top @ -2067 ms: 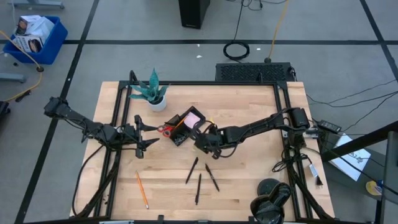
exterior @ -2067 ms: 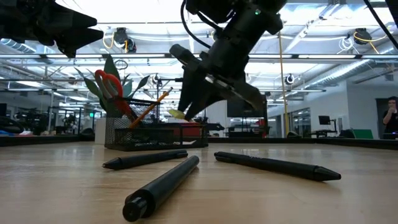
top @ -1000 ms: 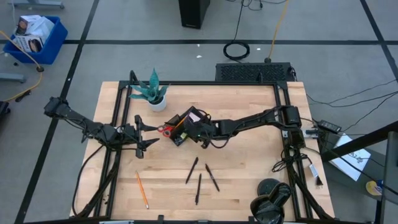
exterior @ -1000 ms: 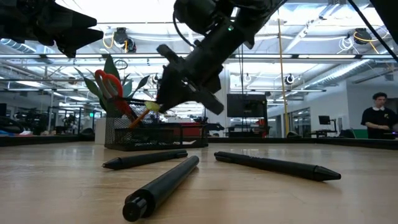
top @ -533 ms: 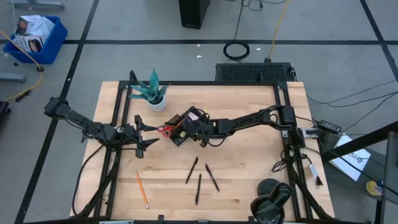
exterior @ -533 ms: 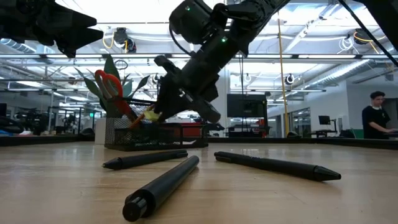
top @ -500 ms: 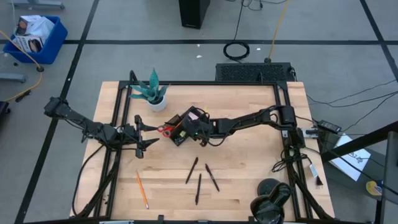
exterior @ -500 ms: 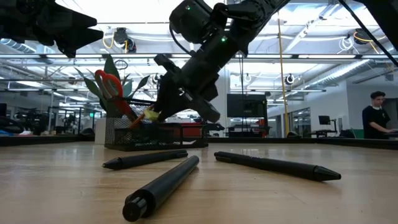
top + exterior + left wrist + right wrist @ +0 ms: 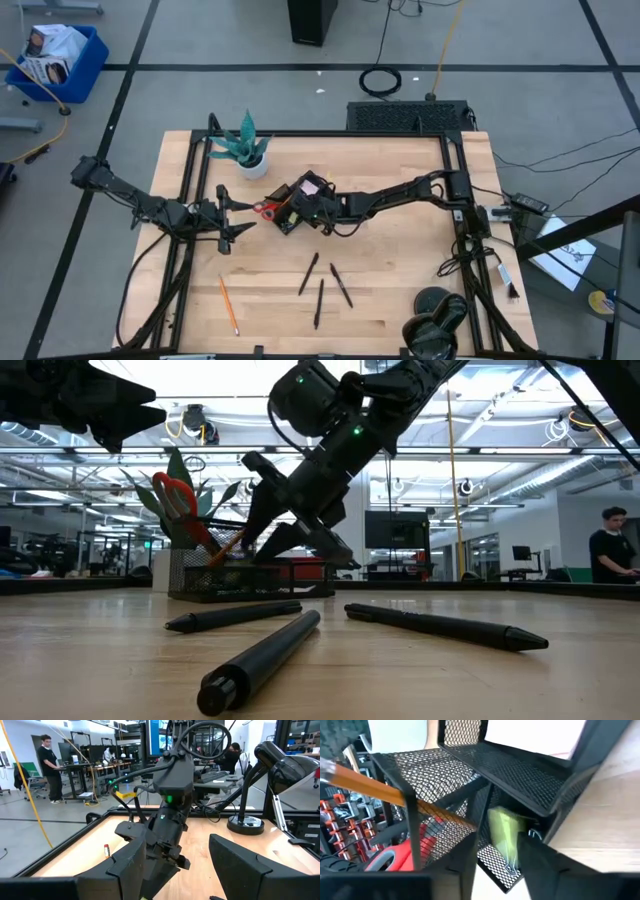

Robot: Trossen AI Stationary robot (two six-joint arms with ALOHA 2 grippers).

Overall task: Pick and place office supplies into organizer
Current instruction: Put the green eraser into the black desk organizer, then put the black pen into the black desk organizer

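Right gripper (image 9: 268,520): over the black wire-mesh desk organizer (image 9: 292,203), fingers parted and empty, a small yellow-green slip (image 9: 504,832) lying loose in the mesh compartment just beyond its fingertips.
Left gripper (image 9: 233,214): hovers above the table left of the organizer, fingers spread, nothing between them.
Organizer: stands near the table's middle, just beside the right gripper; red-handled scissors (image 9: 178,500) stand upright in one mesh cup; an orange pencil (image 9: 400,796) leans slanted across a neighbouring section; a pink square sticky-note pad (image 9: 311,184) sits in the section at the far end.
White pot with spiky green plant (image 9: 246,148): behind the organizer, near the table's back-left corner.
Table (image 9: 400,280): pale wooden butcher-block top with a black frame; three slim black pens (image 9: 321,285) lie together near the front, well apart from the organizer; one more orange pencil (image 9: 229,306) lies alone at front left.
Room: grey floor marked with black tape, a blue bin (image 9: 55,62) at far left; people stand at desks in the background (image 9: 50,767).
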